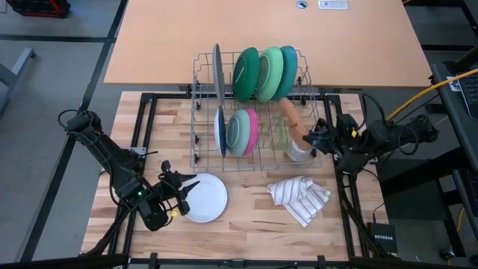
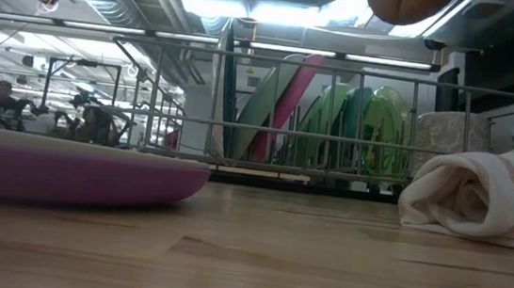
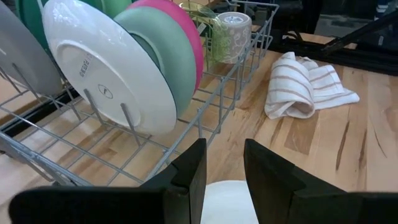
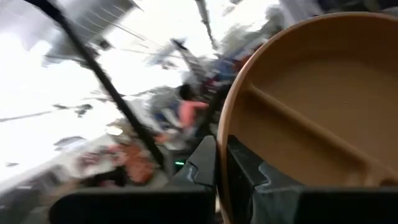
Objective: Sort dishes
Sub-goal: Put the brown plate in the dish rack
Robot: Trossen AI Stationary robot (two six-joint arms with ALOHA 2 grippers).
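The wire dish rack (image 1: 250, 104) holds upright plates. Right gripper (image 4: 221, 165) jaws pinch a brown divided plate (image 4: 311, 106); left gripper (image 3: 224, 171) jaws stand narrowly parted above the white plate (image 1: 205, 197).

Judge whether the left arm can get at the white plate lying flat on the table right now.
Probably yes. The left gripper hangs open at the white plate's near rim, with nothing between them; the dish rack and striped cloth sit clear of it.

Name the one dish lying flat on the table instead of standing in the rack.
The white plate by the left pincer; every other plate but the brown one in the right gripper stands on edge in the rack.
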